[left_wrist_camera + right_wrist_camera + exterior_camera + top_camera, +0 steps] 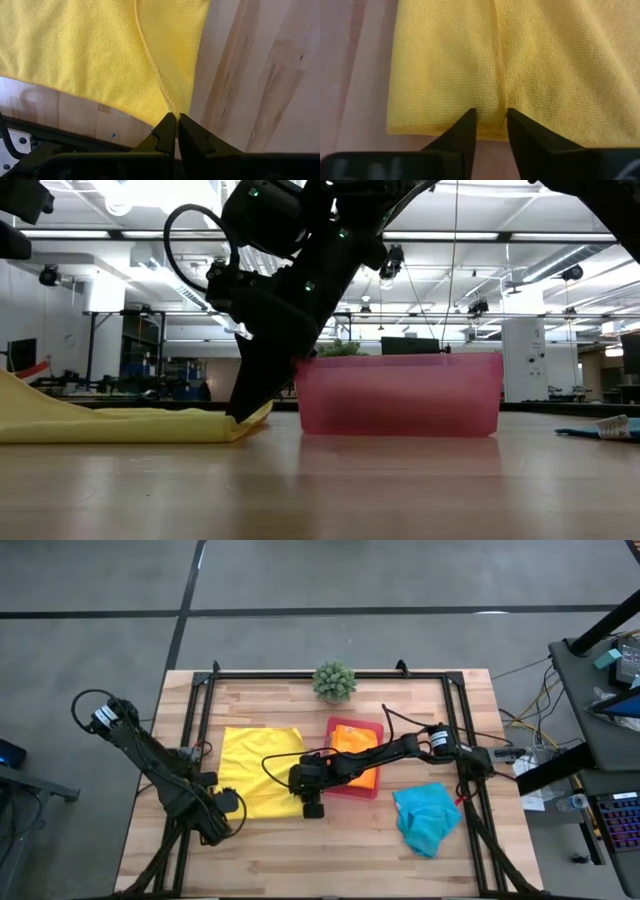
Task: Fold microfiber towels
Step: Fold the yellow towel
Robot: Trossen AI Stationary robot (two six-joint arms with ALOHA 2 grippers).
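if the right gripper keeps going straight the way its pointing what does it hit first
Most likely the yellow towel: the right gripper points down at its edge, fingers straddling a ridge of cloth. Under that lies the wooden table. How near the tips are is unclear.

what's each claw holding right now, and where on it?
Left claw is shut on a corner of the yellow towel. Right claw straddles the towel's near edge with its jaws partly open; a firm grip isn't visible.
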